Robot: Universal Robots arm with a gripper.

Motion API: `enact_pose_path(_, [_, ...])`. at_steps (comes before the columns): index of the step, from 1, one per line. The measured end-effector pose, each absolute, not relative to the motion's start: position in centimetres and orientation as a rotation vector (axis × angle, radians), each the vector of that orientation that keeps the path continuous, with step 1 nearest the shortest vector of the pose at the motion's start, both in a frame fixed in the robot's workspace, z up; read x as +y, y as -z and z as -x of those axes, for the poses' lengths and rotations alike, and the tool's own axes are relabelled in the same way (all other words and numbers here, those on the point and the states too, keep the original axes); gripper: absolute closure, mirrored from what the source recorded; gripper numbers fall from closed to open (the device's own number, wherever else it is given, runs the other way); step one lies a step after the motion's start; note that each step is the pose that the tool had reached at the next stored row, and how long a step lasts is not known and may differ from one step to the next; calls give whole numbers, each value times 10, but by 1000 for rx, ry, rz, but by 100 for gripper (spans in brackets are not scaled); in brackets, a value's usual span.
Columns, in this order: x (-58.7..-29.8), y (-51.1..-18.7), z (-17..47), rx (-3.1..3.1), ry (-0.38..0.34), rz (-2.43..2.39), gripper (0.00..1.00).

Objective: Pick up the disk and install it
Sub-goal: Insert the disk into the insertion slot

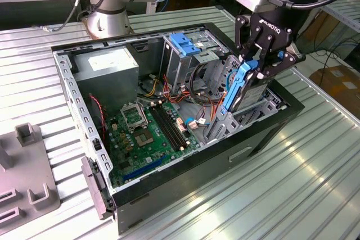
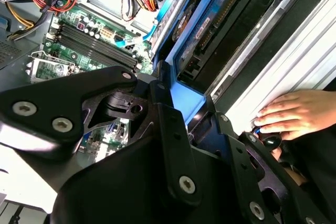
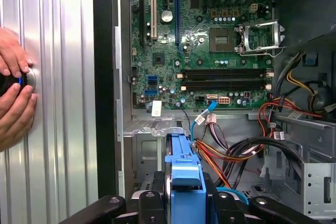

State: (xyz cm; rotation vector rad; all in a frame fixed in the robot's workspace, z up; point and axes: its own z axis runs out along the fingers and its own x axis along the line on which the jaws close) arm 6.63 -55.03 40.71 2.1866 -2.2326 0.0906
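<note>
In the exterior view, one robot arm (image 1: 109, 4) is based behind the open computer case (image 1: 73, 88). Its wrist is brought in from above at the exterior view's right, with the gripper (image 1: 259, 68) pointed down. The fingers are closed onto the disk (image 1: 239, 91), which is held on edge and tilted. Its lower end is down at the grey bay frame in the case's near corner on the exterior view's right. One disk, one blue bracket (image 1: 184, 43) atop the drive cage, one motherboard (image 1: 143, 133) and one power supply (image 1: 107, 63) are counted. The case is set on a ribbed metal table (image 1: 292, 195). A grey fixture (image 1: 25, 178) lies at the exterior view's left, and a cardboard box (image 1: 340, 80) is seen beyond the table's edge.

In the second wrist view, the gripper's black linkage is clamped around the disk's blue rail (image 2: 186, 100). One hand (image 2: 294, 111) is rested on the table beside the case.

In the first wrist view, the disk's blue carrier (image 3: 184, 169) is gripped between two black fingers (image 3: 149, 203). Coloured cables (image 3: 231, 153) are bundled near it. Two hands (image 3: 16, 114) are laid on the table around a small dark knob (image 3: 10, 83).
</note>
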Motion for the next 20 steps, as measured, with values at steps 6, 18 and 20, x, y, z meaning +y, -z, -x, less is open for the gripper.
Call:
enact_pose_path(6, [-550, -401, -66, -2233, -91, -2187, 64])
enact_pose_path(18, [-551, -386, -66, -2233, -91, -2187, 64])
enact_pose_path(20, [-551, -383, -66, -2233, -91, -2187, 64])
